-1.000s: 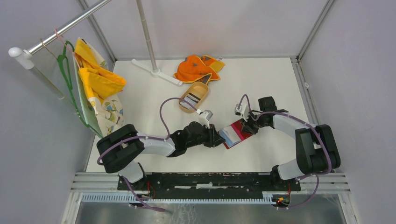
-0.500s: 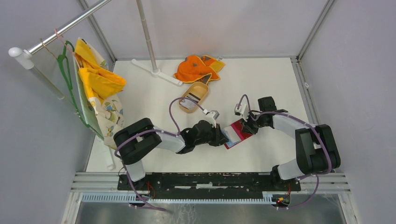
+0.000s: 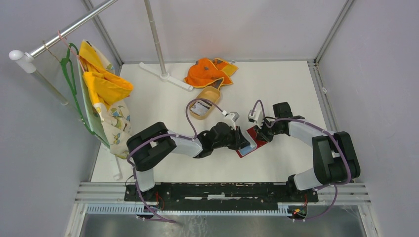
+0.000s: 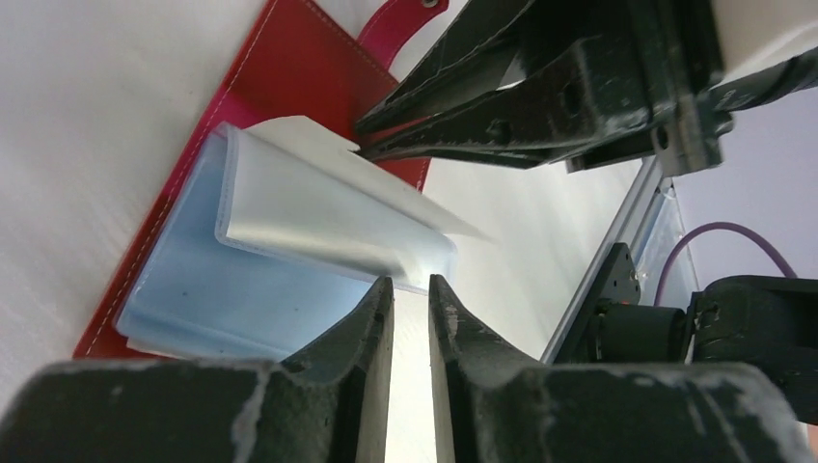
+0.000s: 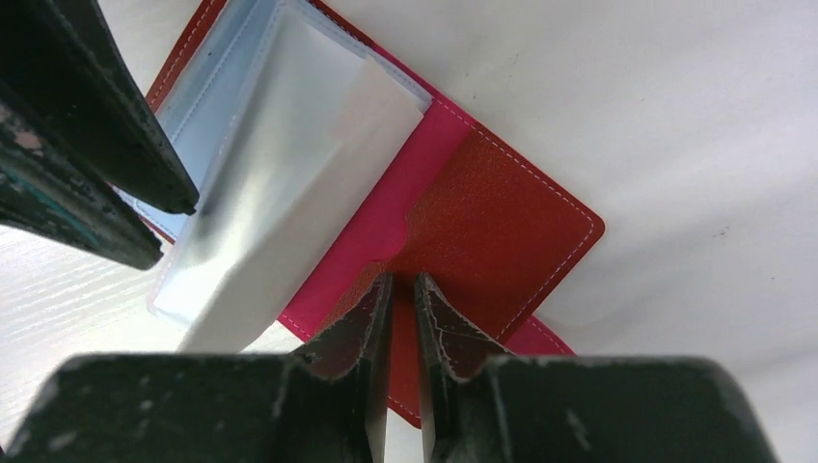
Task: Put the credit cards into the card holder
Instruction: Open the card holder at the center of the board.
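Pinning the card holder open is the job I give the right gripper, as I read it. Its jaws are clenched on the red cover beside the fold, so the wallet cannot slide on the table while my other arm works. The holder lies spread between the two grippers, mid-table, snap tab out and its clear plastic sleeves fanned upward. I have the left gripper nosed in at the free edge of one sleeve, jaws a thin slit apart. Whether they nip that edge or grasp nothing I cannot tell, and I see no card between them. The credit cards lie in the wooden tray, well apart from the holder, so I judge a pocket must be parted first.
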You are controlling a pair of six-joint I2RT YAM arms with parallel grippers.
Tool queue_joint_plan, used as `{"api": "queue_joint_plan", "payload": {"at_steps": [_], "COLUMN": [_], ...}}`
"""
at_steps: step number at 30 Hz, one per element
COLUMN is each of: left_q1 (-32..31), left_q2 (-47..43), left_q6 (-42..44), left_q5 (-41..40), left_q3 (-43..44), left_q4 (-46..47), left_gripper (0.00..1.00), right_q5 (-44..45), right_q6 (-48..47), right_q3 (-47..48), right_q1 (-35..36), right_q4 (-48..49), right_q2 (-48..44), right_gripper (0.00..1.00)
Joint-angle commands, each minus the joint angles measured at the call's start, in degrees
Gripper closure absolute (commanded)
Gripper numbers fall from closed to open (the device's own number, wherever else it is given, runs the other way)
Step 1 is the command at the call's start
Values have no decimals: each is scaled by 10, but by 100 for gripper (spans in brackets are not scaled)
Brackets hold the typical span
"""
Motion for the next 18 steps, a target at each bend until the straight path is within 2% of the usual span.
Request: {"api": "queue_joint_plan", "payload": {"at_steps": [1, 9, 14, 18], "left_q1": [1, 21, 34, 40], "left_q2": [6, 54, 84, 102], "left_q6": [28, 43, 42, 40], "left_q5": [6, 44, 64, 76], "left_q3": [38, 107, 133, 151], "left_q4": [2, -10, -6, -6], "left_gripper": [73, 72, 72, 68], "right_q5": [-2, -32, -7, -5], "right_q6": [9, 30, 34, 29], "right_q3": [18, 31, 26, 24], "right_q1": [3, -25, -49, -71], "right_q4": [3, -4, 11, 13], "right_q2": [-1, -30, -70, -96], "right_gripper": [80, 69, 59, 58]}}
